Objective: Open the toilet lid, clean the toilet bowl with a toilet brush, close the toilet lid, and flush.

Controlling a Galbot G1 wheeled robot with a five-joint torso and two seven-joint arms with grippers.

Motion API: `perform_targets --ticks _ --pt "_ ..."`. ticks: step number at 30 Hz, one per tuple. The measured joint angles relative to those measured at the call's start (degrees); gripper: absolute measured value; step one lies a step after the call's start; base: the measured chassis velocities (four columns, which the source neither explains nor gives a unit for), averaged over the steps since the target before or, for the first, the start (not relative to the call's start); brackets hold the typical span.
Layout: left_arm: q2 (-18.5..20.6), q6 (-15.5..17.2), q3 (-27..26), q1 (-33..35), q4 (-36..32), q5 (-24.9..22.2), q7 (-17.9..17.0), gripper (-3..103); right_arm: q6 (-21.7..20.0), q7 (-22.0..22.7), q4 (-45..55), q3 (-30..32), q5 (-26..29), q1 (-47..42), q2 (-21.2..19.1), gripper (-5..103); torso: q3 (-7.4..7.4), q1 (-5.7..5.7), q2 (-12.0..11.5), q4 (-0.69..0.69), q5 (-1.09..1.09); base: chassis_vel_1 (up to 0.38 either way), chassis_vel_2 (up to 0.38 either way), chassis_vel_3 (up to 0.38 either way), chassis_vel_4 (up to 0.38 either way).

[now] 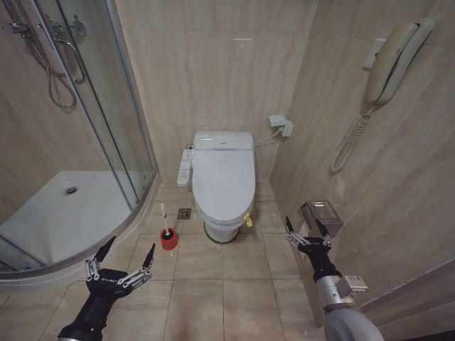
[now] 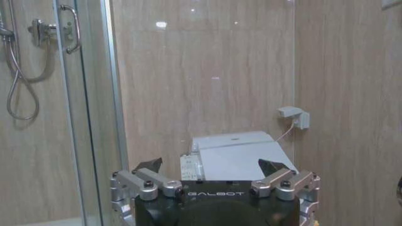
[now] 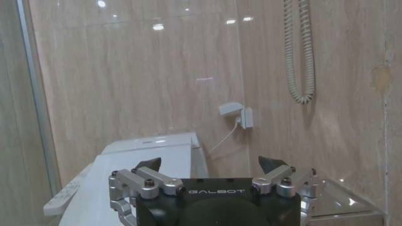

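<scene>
Toilet lid (image 1: 223,176) down flat over the toilet bowl (image 1: 222,229), far centre against the back wall. Left gripper (image 1: 126,256) near left above the floor tiles, fingers spread, empty. Right gripper (image 1: 306,229) near right, likewise spread, empty. Toilet brush (image 1: 166,226) upright in its red holder, just left of the bowl.

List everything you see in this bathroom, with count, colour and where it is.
Toilet lid: one, white, closed, against the back wall.
Toilet brush: one, white handle, in a red cup on the floor left of the toilet.
Remote panel: one, white, at the toilet's left side.
Shower tray: one, white, far left behind glass.
Floor drain: one, metal, left of the toilet base.
Wall phone: one, cream, right wall.
Socket: one, white, right of the tank.
Paper holder: one, metal, right wall.
Left tool: black, open, low left.
Right tool: black, open, low right.
</scene>
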Motion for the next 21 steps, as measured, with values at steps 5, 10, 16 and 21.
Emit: perform_targets --ticks 5,10,16,21 --pt "0.00 0.00 0.00 0.00 0.00 0.00 0.00 100 0.20 0.00 0.03 0.00 0.84 0.21 -0.25 100 0.00 0.00 0.00 0.00 0.00 0.000 0.000 0.000 0.000" --pt "0.00 0.00 0.00 0.00 0.00 0.00 0.00 100 0.32 0.11 0.06 -0.16 0.87 0.41 -0.31 100 0.00 0.00 0.00 0.00 0.00 0.000 0.000 0.000 0.000" --pt "0.00 0.00 0.00 0.00 0.00 0.00 0.00 100 0.45 0.16 0.26 -0.24 1.01 0.11 -0.42 100 0.00 0.00 0.00 0.00 0.00 0.000 0.000 0.000 0.000" --pt "0.00 0.00 0.00 0.00 0.00 0.00 0.00 100 0.71 0.39 0.32 -0.27 1.01 -0.04 -0.41 100 0.00 0.00 0.00 0.00 0.00 0.000 0.000 0.000 0.000"
